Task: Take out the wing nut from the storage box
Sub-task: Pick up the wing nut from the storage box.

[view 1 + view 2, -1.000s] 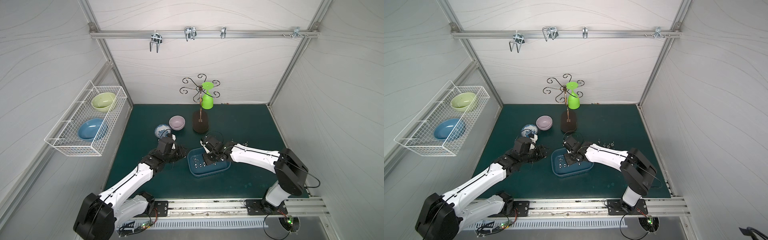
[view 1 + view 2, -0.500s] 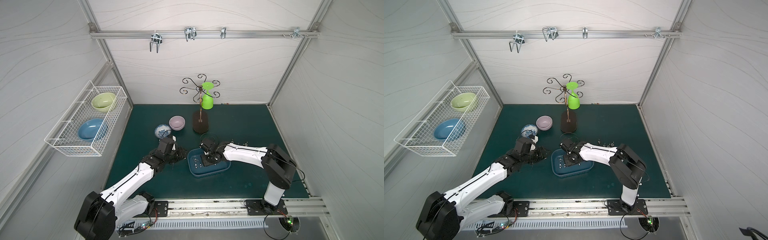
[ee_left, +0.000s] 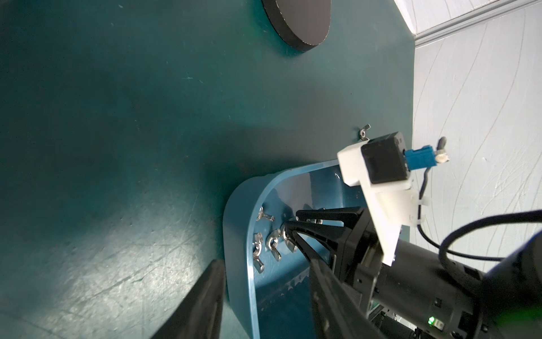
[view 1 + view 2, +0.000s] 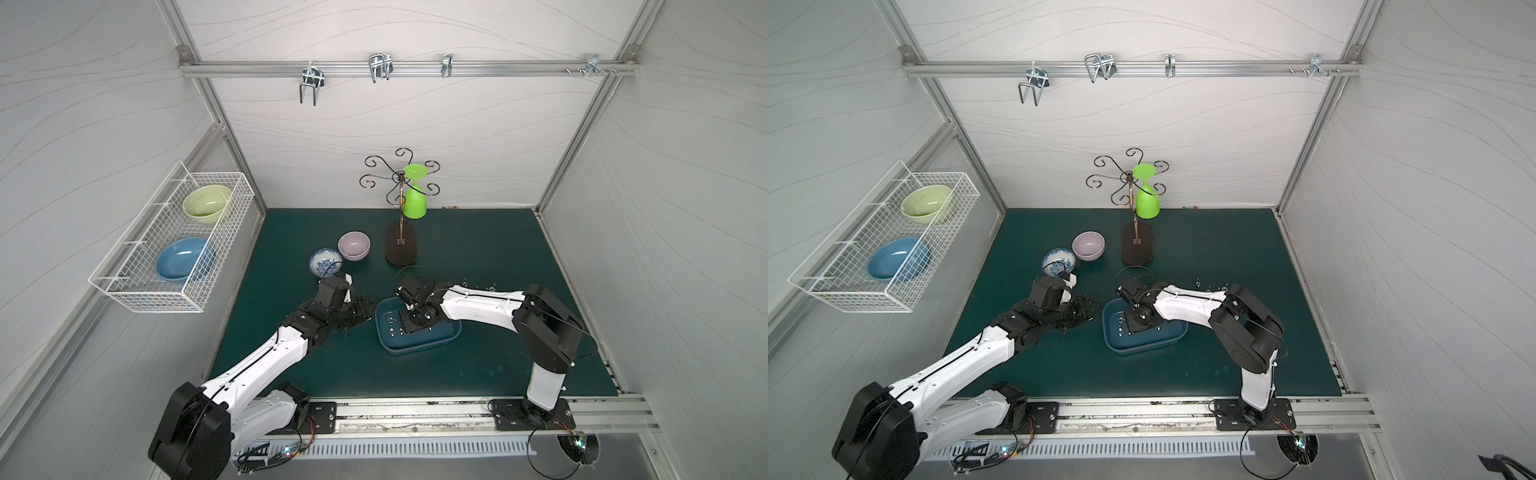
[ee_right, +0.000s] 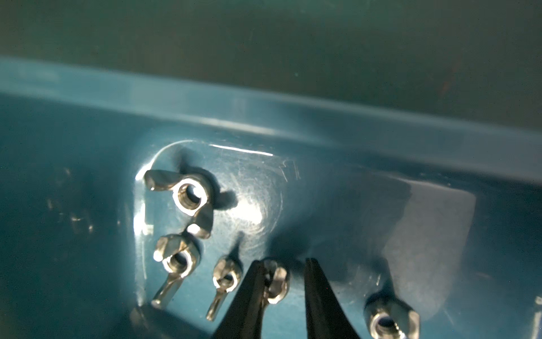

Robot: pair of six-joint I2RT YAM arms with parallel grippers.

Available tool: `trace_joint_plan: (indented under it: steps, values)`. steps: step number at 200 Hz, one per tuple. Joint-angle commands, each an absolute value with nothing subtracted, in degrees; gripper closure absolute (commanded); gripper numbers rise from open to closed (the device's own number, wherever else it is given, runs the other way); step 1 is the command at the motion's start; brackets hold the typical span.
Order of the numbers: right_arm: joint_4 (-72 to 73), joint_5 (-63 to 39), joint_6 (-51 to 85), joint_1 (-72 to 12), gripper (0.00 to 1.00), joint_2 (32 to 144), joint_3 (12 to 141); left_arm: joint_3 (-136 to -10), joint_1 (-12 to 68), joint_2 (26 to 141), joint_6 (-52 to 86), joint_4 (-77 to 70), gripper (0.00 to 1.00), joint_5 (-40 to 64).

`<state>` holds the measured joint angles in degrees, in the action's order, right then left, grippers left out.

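The right gripper (image 5: 284,261), narrowly spread, straddles a wing nut (image 5: 275,281) at the left end of the storage box (image 4: 417,350), just below frame centre in a top view; lying off-centre in the gap, the nut may skid or flip away on closing.

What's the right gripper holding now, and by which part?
Nothing is clamped yet. The right gripper straddles a wing nut in the storage box; the nut lies against one finger, and the other stands clear.
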<state>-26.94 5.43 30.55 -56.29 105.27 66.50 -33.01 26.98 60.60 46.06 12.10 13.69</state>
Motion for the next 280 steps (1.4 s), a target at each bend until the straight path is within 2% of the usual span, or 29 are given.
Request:
trace_joint_plan:
  steps: [1,53,188,244,280]
  values:
    - [-27.07,5.77,30.32,-56.87,0.78,106.53,68.0,-33.16,26.72,61.0,45.0,10.1,0.5,13.9]
    - [-26.15,6.19,29.82,-56.8,1.0,104.98,68.12,-33.44,26.72,61.08,44.48,10.42,0.5,13.98]
    - [-26.72,13.49,27.34,-53.85,1.0,95.95,66.26,-35.24,26.78,64.89,45.56,6.09,0.54,18.17]
    - [-30.13,19.2,28.2,-44.31,1.0,84.63,58.03,-43.33,33.61,71.65,43.45,2.79,0.54,20.88]
    - [-29.64,18.19,29.63,-33.96,1.0,80.5,51.29,-52.56,40.15,78.74,40.46,2.95,0.55,21.55]
